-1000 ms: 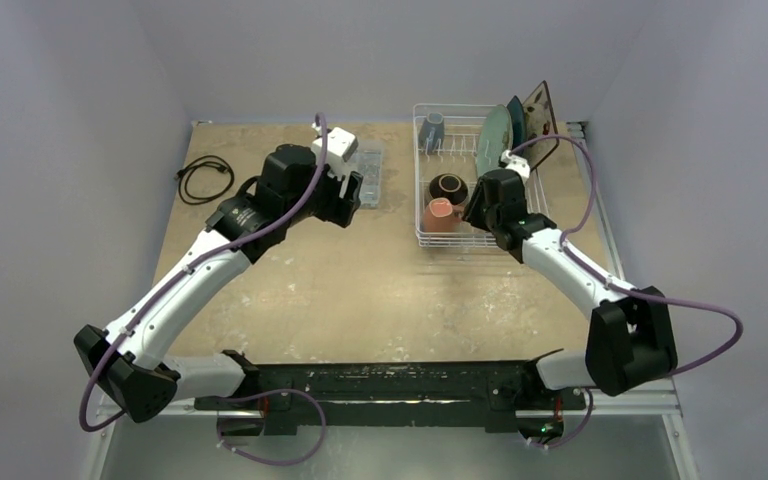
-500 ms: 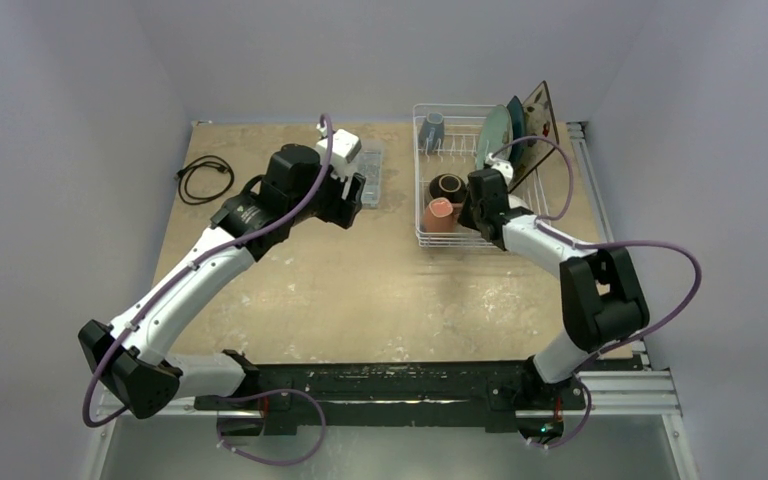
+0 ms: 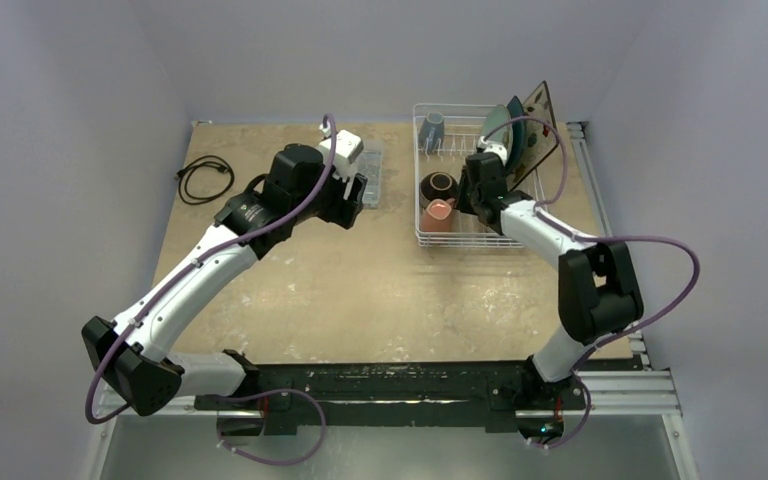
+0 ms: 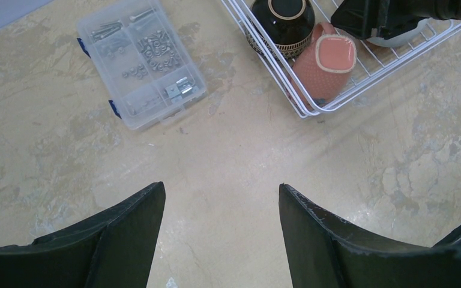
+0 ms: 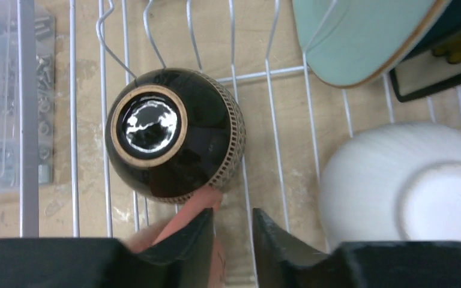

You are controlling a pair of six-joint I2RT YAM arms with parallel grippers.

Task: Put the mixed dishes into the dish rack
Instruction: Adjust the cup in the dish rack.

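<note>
Mottled beige counter [image 3: 360,280], grey walls | rack [image 3: 417,215] far right on it: pink mug [image 4: 327,60] tilted against upturned brown bowl [image 5: 171,141], white bowl [image 5: 396,180] beside | right pincer [image 5: 233,231] narrow, empty, just over mug | risk: closing off-centre could shove mug into bowl, tip both | bowl glossy, dotted band; mug base cream-rimmed | left pincer [image 4: 219,189] wide, empty, above counter

No readable text, label or number anywhere (round marking [image 3: 250,212] on left arm [image 3: 200,270] too small).
</note>
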